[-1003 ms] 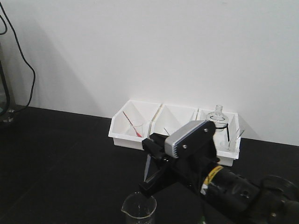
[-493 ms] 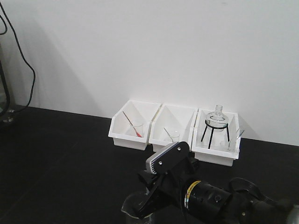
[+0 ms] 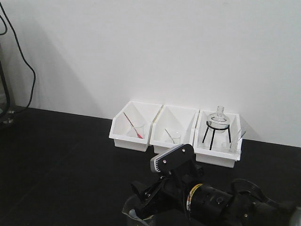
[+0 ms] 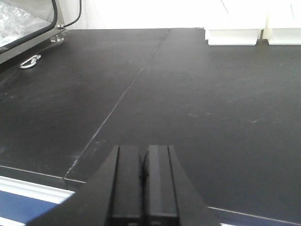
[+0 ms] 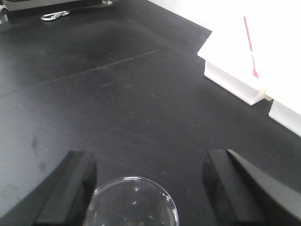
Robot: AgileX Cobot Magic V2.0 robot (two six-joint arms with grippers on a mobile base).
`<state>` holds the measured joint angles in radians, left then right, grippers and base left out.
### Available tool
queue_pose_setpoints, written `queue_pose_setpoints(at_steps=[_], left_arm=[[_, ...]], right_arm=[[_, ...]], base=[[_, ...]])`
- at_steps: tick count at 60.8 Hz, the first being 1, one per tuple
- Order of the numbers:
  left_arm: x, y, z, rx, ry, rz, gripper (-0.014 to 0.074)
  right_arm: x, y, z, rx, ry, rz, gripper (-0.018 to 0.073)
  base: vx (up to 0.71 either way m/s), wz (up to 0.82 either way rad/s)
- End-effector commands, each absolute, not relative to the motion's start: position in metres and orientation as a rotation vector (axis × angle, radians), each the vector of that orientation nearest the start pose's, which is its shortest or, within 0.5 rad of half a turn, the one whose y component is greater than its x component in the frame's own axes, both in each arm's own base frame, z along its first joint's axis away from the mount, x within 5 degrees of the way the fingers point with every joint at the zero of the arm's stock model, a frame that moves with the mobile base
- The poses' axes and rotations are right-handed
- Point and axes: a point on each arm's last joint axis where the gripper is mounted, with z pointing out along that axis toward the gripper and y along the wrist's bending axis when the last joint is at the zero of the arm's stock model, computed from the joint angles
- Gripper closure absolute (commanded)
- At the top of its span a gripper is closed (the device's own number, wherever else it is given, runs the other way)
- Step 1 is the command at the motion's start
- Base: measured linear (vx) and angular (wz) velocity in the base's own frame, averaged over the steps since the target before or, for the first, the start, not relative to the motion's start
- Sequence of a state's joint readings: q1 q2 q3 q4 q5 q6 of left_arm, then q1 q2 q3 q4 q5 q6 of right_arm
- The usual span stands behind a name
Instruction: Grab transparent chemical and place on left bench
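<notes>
While the right arm sits low at the bottom of the front view, its black two-fingered right gripper (image 5: 148,181) stands with jaws spread wide, one finger (image 5: 70,186) at each side of the clear glass beaker with a pour lip (image 5: 132,202). From the right wrist view the beaker's round rim lies between the fingers, close beside the one on the picture's left; contact cannot be confirmed. The beaker stands on the wide matte black lab countertop (image 3: 61,160), near its front, largely hidden behind the arm in the front view (image 3: 134,212).

Compared with one second ago, the arm has dropped noticeably and the round-bellied glass flask on a black wire tripod (image 3: 217,125), then partly covered, is fully in sight inside the rightmost of three white plastic bins (image 3: 141,141). Since half a second ago the wrist has shifted only slightly.

Seen in the left wrist view, the black left gripper (image 4: 143,179) has its fingers pressed together on nothing, above the countertop's pale front edge (image 4: 33,193).
</notes>
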<state>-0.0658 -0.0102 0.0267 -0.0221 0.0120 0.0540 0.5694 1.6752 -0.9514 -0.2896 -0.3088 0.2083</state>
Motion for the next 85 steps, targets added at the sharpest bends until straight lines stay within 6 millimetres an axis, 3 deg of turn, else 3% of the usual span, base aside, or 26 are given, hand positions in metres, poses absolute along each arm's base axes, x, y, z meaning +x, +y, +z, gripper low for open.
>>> queue_pose_setpoints(at_steps=[1, 13, 26, 37, 49, 57, 58, 70, 78, 85], left_arm=[[0.055, -0.004, 0.206, 0.064, 1.429, -0.035, 0.0600], [0.055, -0.004, 0.206, 0.064, 1.429, -0.035, 0.0600], [0.055, -0.004, 0.206, 0.064, 1.429, -0.035, 0.0600], [0.055, -0.004, 0.206, 0.064, 1.429, -0.035, 0.0600], [0.055, -0.004, 0.206, 0.064, 1.429, -0.035, 0.0600], [0.055, -0.004, 0.206, 0.064, 1.429, -0.035, 0.0600], [0.055, -0.004, 0.206, 0.064, 1.429, -0.035, 0.0600], [0.055, -0.004, 0.206, 0.064, 1.429, -0.035, 0.0600], [0.055, -0.004, 0.206, 0.064, 1.429, -0.035, 0.0600], [0.055, -0.004, 0.206, 0.064, 1.429, -0.035, 0.0600]], right_arm=[[0.290, 0.195, 0.293, -0.602, 1.653, 0.454, -0.0003], [0.222, 0.143, 0.343, -0.563, 1.666, 0.383, 0.0033], [0.162, 0.099, 0.366, -0.514, 1.664, 0.335, 0.0052], [0.121, 0.070, 0.387, -0.467, 1.571, 0.330, 0.0058], [0.091, 0.044, 0.398, -0.535, 1.431, 0.123, 0.0110], [0.072, 0.022, 0.382, -0.468, 1.408, 0.017, 0.0216], [0.057, 0.007, 0.358, -0.339, 1.430, -0.052, 0.0323], [0.045, -0.001, 0.287, -0.180, 1.522, -0.083, 0.0575], [0.049, 0.003, 0.234, -0.197, 1.574, -0.048, 0.0569], [0.056, 0.007, 0.197, -0.169, 1.518, 0.029, 0.0566]], base=[[0.00, 0.00], [0.00, 0.00], [0.00, 0.00], [0.00, 0.00], [0.00, 0.00], [0.00, 0.00], [0.00, 0.00], [0.00, 0.00], [0.00, 0.00], [0.00, 0.00]])
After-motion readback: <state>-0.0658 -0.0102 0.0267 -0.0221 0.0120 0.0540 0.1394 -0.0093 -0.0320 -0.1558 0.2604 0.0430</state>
